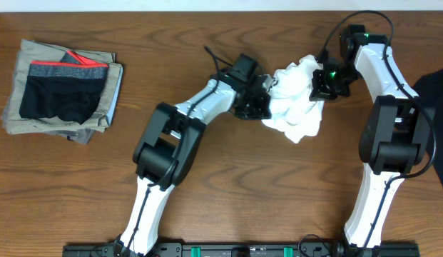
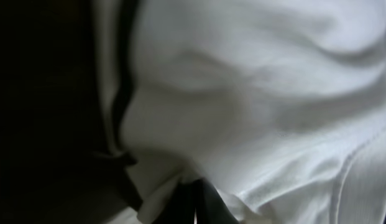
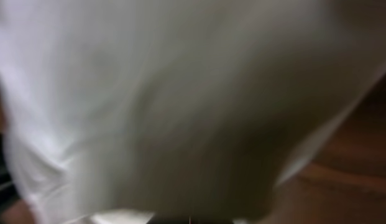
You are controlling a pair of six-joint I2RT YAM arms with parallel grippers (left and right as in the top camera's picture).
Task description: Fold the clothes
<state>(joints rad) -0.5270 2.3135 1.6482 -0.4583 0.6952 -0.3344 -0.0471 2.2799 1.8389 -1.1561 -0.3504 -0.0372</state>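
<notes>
Wood table (image 1: 242, 185), folded pile (image 1: 60, 89) visible overhead only, white T-shirt (image 1: 296, 107) filling wrist views

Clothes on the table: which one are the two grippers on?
The crumpled white T-shirt mid-table, bunched between the left gripper and right gripper; the folded stack lies far left, the black garment at the right edge.

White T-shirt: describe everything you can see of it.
The white T-shirt is thin, wrinkly cloth, bunched into a crumpled lump mid-table, neither spread nor folded. The left claw is shut on one side, the right claw on the other. A stitched hem shows in the left wrist view. Whether it rests on the wooden table is unclear.
</notes>
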